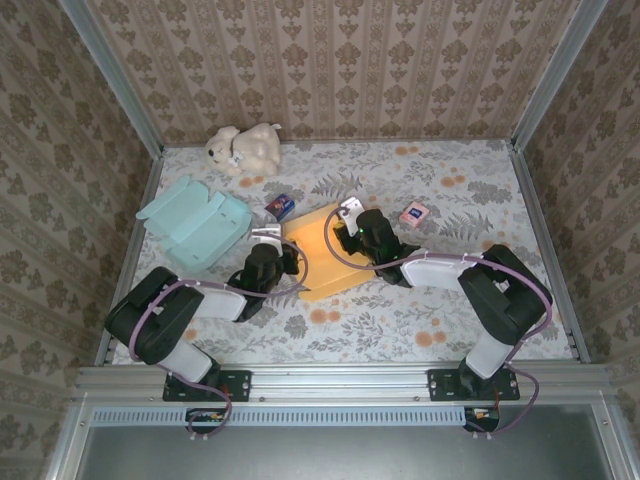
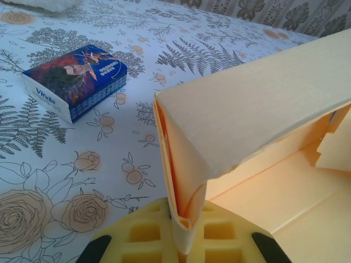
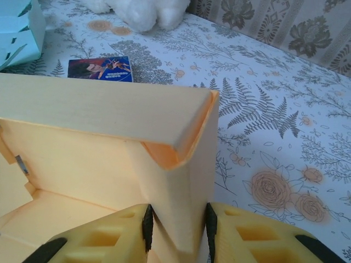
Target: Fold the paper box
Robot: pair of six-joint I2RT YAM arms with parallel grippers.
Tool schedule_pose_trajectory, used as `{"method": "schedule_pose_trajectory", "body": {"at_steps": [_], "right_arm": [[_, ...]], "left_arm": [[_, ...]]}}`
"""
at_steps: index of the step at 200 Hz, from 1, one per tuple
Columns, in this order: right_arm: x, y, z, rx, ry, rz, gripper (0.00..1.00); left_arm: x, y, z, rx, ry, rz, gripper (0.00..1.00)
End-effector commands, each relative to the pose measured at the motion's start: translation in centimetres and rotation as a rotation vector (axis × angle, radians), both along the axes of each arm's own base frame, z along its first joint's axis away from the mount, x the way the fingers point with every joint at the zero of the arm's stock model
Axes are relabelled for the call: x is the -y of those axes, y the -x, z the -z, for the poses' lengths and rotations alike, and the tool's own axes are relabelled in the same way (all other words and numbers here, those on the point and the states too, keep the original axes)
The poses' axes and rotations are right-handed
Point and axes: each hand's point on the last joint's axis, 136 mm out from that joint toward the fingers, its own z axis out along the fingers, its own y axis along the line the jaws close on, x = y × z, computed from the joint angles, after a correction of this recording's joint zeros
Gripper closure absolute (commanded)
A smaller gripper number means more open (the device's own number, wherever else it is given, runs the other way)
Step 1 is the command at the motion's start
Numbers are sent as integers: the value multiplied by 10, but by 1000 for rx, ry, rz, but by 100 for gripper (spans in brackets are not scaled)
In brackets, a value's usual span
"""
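Floral table (image 1: 400, 330): paper box (image 1: 310, 240) walls clamped in the left jaws, still loose in the right.

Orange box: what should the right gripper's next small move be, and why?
Probably close the right gripper on the orange box: its corner wall already stands folded between the pads, while the left gripper clamps the opposite corner.

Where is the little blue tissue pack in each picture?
Top external: blue tissue pack mid-table, at the yellow paper box's far left corner.
Left wrist: upper left, left of the box.
Right wrist: upper left, beyond the box's wall.
Shared landmark: the yellow paper box.
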Motion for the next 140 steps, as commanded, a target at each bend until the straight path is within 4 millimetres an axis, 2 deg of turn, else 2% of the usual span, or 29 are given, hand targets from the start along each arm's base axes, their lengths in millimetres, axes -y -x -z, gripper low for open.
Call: {"method": "schedule_pose_trajectory", "body": {"at_steps": [1,48,68,87,113,140], "right_arm": [[3,-4,-1,42,12,28,66],[-1,2,0,65,5,46,76],[-1,2,0,80,31,78,89],[9,-1,0,95,84,172,100],[31,-3,-1,111,148,335,100],[47,-2,-3,122,175,451,100]], "left_arm": [[21,3,-20,20,63,61,100],[15,-4,-16,-41,86,-31,100],[13,-7,-15,-107,111,-96,100],[6,-8,-11,-188,125,-185,100],[-13,-6,-9,-307,119,-353,100],[-14,-2,-14,-322,144,-392,100]]}}
